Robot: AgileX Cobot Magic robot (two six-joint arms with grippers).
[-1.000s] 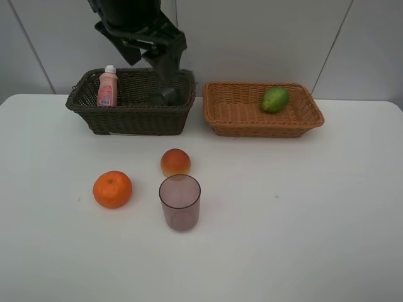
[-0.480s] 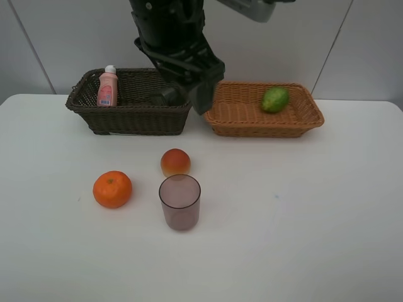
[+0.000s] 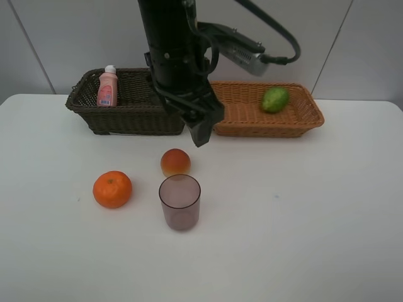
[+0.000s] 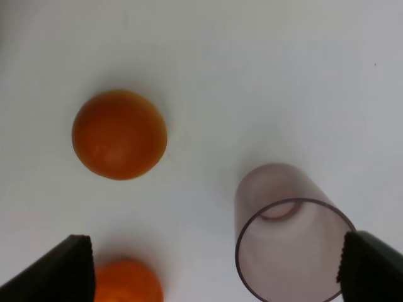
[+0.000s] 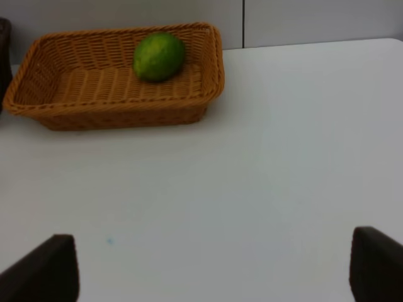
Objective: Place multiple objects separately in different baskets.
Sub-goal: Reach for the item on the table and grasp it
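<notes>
Jaws of left end effector (image 3: 201,131) wide apart, empty; hangs above surface (image 3: 302,207), in front of gap between dark basket (image 3: 126,119) and tan basket (image 3: 264,130). Peach (image 3: 175,162) nearest, cup (image 3: 179,201) beyond it, orange (image 3: 112,189) further left; none touched. Jaws of right end effector (image 5: 214,248) wide apart, empty, over bare surface. Pink bottle (image 3: 107,88) upright in dark basket. Green fruit (image 3: 274,99) in tan basket.

A robotics lab or test bench is suggested. A bare white table (image 3: 315,220) is set against a plain grey panelled wall (image 3: 352,44). A black robot arm (image 3: 173,56) trailing a cable (image 3: 277,34) is seen above it. A dark wicker basket (image 3: 126,116) and a tan wicker basket (image 3: 245,116) are laid out like staged props.
</notes>
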